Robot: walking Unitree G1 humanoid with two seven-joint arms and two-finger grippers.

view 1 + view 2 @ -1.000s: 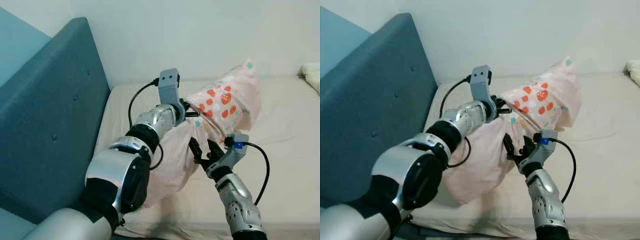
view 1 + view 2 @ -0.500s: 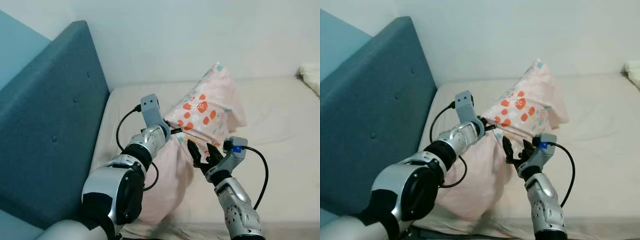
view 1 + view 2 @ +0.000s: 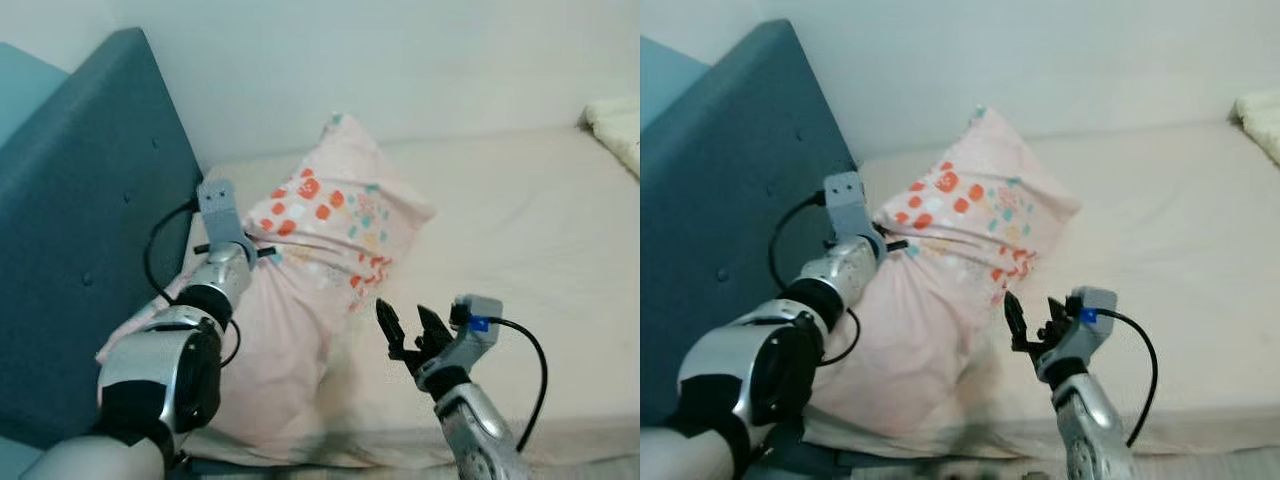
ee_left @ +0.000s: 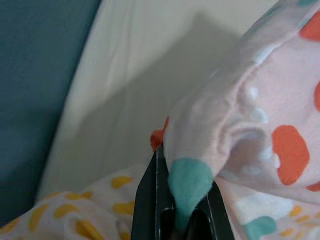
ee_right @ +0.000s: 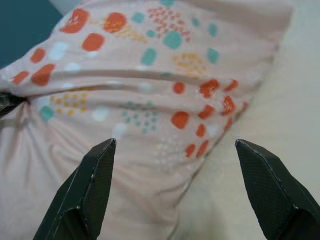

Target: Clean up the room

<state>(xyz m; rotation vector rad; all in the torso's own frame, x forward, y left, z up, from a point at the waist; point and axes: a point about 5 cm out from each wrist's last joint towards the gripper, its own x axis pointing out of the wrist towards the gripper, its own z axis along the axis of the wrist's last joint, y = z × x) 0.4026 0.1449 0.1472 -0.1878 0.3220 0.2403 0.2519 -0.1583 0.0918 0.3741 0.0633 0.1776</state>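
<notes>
Left gripper (image 3: 262, 250) pinching pillow (image 3: 330, 225) edge — right gripper (image 3: 409, 326) spread, clear.

left arm stretched out forward, left gripper (image 3: 262, 250) pinched tight on fabric | right arm low and bent, right gripper (image 3: 408, 325) fingers spread wide, holding nothing

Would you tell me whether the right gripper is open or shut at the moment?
Open: the right gripper has its two black fingers spread wide, off the pillow.
</notes>
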